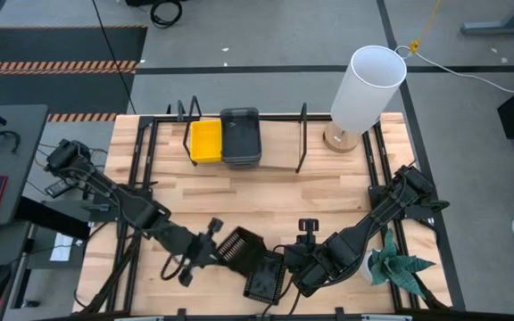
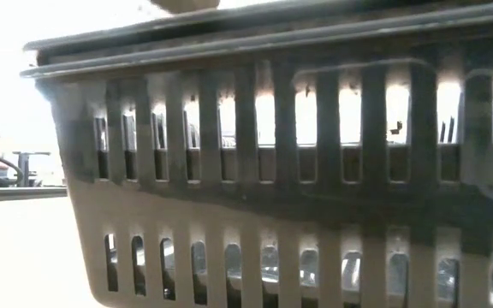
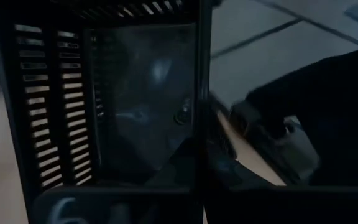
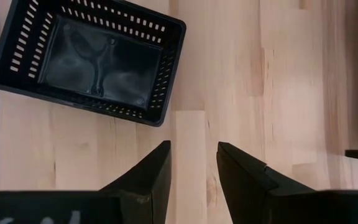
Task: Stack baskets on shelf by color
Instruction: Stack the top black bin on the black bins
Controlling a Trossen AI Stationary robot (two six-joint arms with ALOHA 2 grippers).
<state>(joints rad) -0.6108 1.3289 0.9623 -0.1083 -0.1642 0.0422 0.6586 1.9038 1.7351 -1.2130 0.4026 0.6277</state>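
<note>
- My left gripper (image 1: 211,242) is clenched on the rim of a black mesh basket (image 1: 239,247) at the table's front edge.
- A second black mesh basket (image 1: 264,278) lies just beside it.
- My right gripper (image 1: 294,259) hovers nearby, jaws released.
- Yellow basket (image 1: 205,141) and grey basket (image 1: 240,136) sit on the shelf (image 1: 266,169).

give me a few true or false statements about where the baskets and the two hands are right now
1. A yellow basket sits on the shelf beside a grey basket. True.
2. The left hand is open over bare wood. False: it is shut on a black mesh basket.
3. The right hand holds a basket. False: its fingers stand open and empty above bare tabletop.
4. A second black basket lies near the table's front edge. True.
5. A black basket is already on the shelf. False: only yellow and grey are there.
</note>
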